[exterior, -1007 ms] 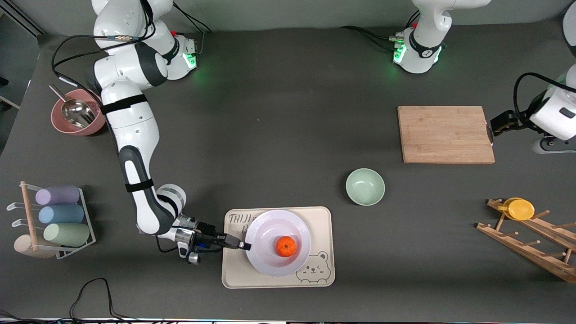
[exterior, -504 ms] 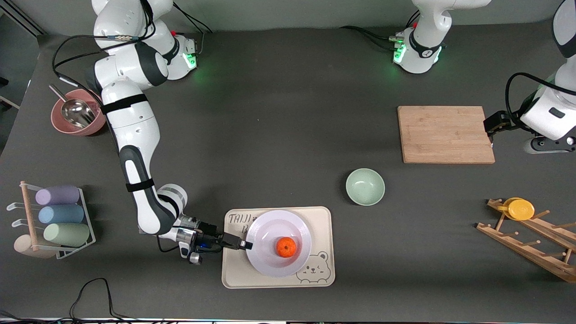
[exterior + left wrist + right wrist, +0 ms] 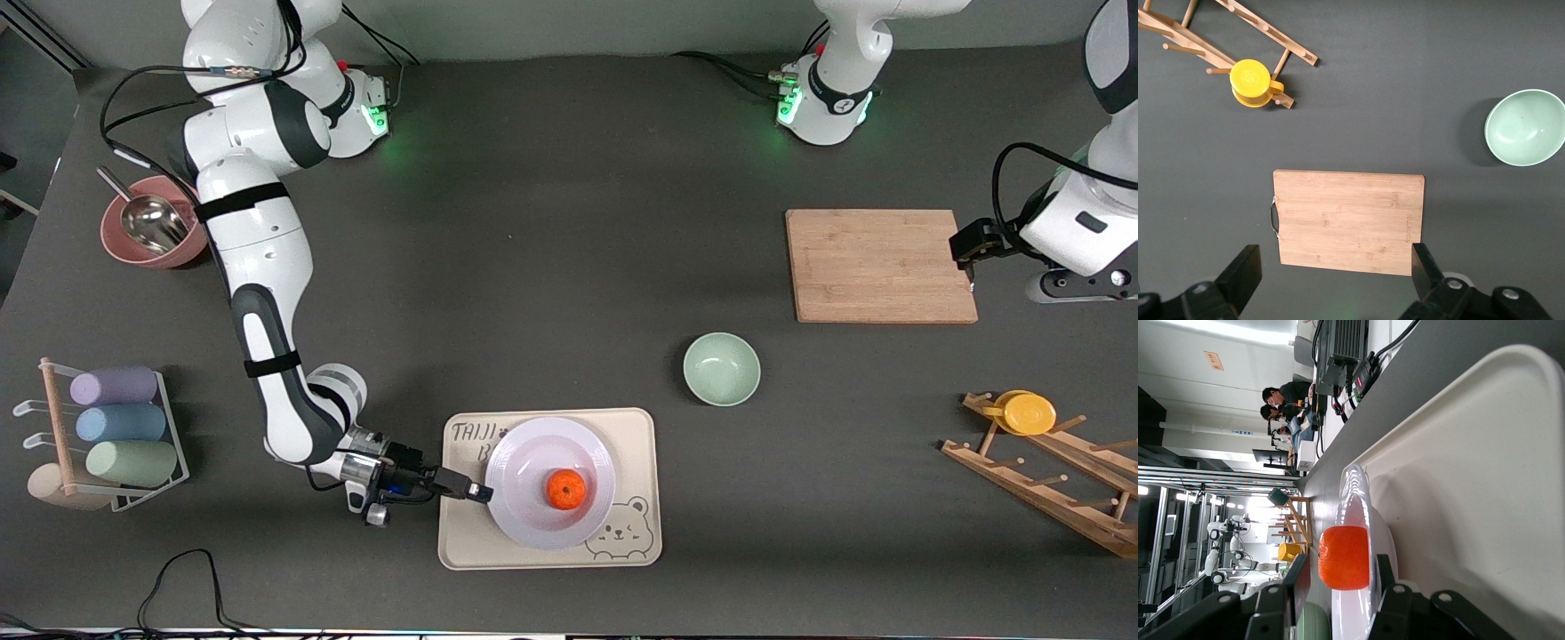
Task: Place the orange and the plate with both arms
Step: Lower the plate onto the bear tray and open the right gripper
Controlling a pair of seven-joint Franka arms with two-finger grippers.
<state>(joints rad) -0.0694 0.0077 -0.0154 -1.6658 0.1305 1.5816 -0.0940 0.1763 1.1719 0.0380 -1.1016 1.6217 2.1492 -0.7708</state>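
Right gripper [image 3: 484,492] backed slightly, jaws spread astride plate [image 3: 524,524] rim, orange [image 3: 565,488] in plate.

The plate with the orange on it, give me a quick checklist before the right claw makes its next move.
1. Orange sits in the plate: ok.
2. Plate rests on the bear-printed tray: ok.
3. Right claw is at the plate's rim, at the edge toward the right arm's end of the table: ok.
4. Right claw has let go of the rim: ok.
5. Left claw is open above the cutting board, away from the tray: ok.
6. Green bowl stands apart from the tray: ok.
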